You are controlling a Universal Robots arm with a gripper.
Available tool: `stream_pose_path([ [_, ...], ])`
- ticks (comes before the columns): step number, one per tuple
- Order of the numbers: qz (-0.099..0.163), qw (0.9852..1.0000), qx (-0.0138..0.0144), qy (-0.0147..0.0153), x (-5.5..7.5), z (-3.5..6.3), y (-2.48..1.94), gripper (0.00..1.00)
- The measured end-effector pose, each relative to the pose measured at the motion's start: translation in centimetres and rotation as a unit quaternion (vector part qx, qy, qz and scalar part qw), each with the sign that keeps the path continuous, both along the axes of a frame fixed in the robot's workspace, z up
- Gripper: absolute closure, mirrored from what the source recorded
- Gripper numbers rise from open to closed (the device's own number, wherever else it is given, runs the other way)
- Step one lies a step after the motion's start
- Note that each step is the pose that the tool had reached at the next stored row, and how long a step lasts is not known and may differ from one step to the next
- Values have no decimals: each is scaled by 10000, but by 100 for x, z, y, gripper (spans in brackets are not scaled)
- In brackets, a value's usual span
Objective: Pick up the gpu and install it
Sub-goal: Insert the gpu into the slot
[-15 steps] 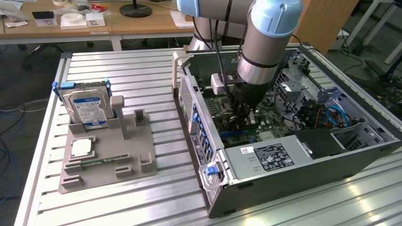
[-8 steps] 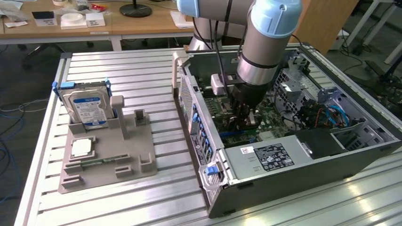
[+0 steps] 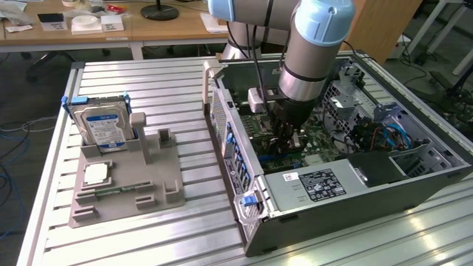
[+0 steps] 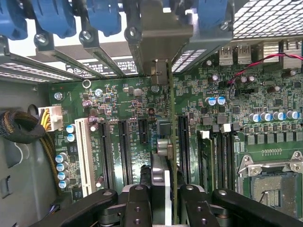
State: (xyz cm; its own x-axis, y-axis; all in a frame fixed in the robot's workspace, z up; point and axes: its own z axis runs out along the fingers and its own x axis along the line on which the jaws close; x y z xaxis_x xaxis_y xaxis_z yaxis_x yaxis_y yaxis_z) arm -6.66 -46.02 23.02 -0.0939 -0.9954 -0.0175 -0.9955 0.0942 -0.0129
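Low in the wrist view's middle, the pincer (image 4: 168, 198) gripped the gpu (image 4: 171, 142) edge-on above the motherboard (image 4: 118, 94) inside the computer case (image 3: 355, 194), so installation seemed underway, calling for careful alignment with an expansion slot (image 4: 182, 142).

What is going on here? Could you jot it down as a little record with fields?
Setting: open computer case lying on a slatted metal table
Arm: reaches down into the case over the green motherboard
Fingers: shut on the gpu, held edge-on
gpu position: over the motherboard, among its long black slots, bracket end toward the case's rear openings
Left behind: grey holder with a hard drive standing in it and a small silver chip
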Motion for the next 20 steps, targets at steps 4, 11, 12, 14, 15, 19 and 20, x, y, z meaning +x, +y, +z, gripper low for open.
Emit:
stream_pose_path([
  [4,0,10000,1,-1,0,-11,0,72],
  [11,11,10000,-1,0,0,-31,0,72],
  [12,12,10000,0,0,0,-32,0,72],
  [14,12,10000,0,0,0,-32,0,72],
  [15,12,10000,0,0,-1,-33,0,72],
  [19,12,10000,1,0,-9,-44,0,72],
  [20,17,10000,1,-1,-9,-50,1,72],
])
